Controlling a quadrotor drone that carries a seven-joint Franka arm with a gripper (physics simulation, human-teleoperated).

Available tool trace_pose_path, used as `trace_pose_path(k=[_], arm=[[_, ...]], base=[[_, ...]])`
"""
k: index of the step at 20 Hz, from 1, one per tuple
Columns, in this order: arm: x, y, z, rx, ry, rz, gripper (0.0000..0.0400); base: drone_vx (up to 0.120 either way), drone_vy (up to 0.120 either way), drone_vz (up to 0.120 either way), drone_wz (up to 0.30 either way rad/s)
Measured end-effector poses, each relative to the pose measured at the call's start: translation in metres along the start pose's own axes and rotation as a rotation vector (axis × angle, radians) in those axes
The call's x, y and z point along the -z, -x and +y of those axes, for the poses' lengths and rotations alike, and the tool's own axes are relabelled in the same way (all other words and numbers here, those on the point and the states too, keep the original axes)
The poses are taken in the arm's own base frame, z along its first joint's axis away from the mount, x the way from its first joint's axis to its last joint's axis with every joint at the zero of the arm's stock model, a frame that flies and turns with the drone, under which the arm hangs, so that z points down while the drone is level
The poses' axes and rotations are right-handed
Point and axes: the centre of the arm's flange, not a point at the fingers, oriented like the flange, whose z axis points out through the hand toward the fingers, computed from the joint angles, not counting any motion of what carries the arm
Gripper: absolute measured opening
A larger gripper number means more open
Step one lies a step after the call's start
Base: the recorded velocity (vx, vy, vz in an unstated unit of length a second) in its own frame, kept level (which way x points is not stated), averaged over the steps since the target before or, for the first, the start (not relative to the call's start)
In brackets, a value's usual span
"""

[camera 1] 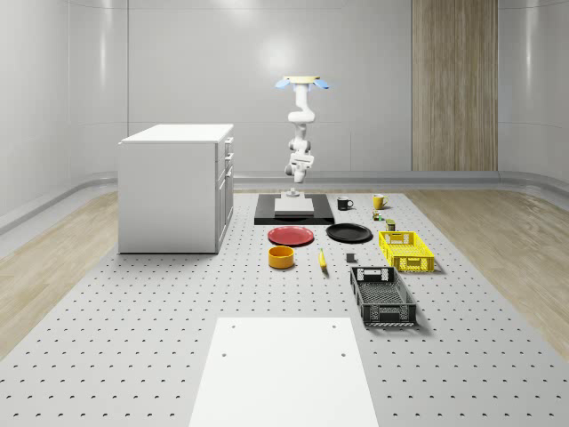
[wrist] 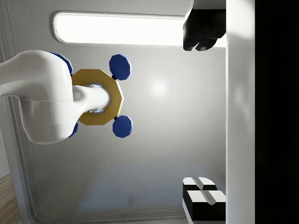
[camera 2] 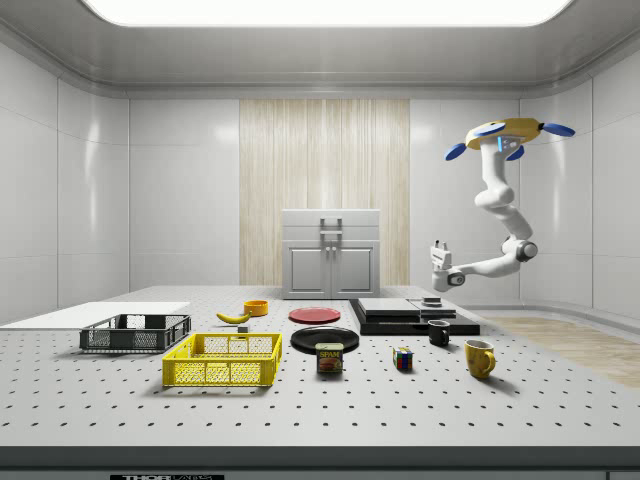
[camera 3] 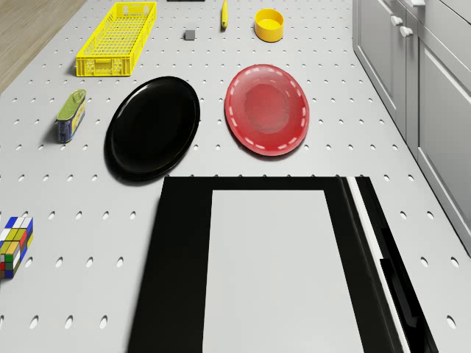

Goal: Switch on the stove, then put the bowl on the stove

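Two fingers (wrist: 205, 198) of my gripper (wrist: 202, 113), blocky black with white pads, stand well apart in the wrist view: spread wide, nothing between them. In the side view the gripper sits right of centre, above the stove's right end and not touching it.

The drone (camera 1: 302, 83), a flat yellow disc with blue rotors, hovers high at top centre of the whole-scene view. In the side view it is upper right, just past the stove's right end.

The stove (camera 1: 293, 209) is a flat black slab with a smooth pale rectangular plate, centre frame, on the perforated grey table (camera 1: 133, 311).

The bowl (camera 1: 282, 257) is round, yellow-orange and straight-walled. It stands on the table below centre, just below the glossy red plate (camera 1: 291, 236), well apart from the stove. A round black plate (camera 1: 348, 233) lies right of the red one.
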Motion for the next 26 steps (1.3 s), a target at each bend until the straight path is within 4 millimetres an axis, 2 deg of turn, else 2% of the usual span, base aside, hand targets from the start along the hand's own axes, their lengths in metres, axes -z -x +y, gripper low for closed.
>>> trace_pose_path(k=[4,8,11,14,17,20,23,26], arm=[[-0.002,0.012,-0.012,0.003,0.121,0.125,0.04],[-0.013,0.034,-0.033,0.01,0.35,0.356,0.04],[-0.037,0.055,-0.053,0.017,0.623,0.63,0.04],[-0.082,0.07,-0.067,0.027,0.975,0.98,0.04],[-0.131,0.068,-0.064,0.035,1.334,1.336,0.04],[-0.166,0.055,-0.05,0.043,1.62,1.619,0.04],[-0.183,0.041,-0.035,0.051,1.811,1.809,0.04],[-0.191,0.031,-0.025,0.058,1.928,1.925,0.04]], base=[[0.0,-0.12,0.0,0.0],[0.0,-0.12,-0.12,0.0],[0.0,-0.027,-0.08,0.0],[0.0,0.0,-0.12,0.0],[0.0,0.0,-0.12,0.0],[0.093,0.0,-0.12,0.0],[0.013,0.0,-0.12,0.0],[0.0,-0.013,-0.12,0.0]])
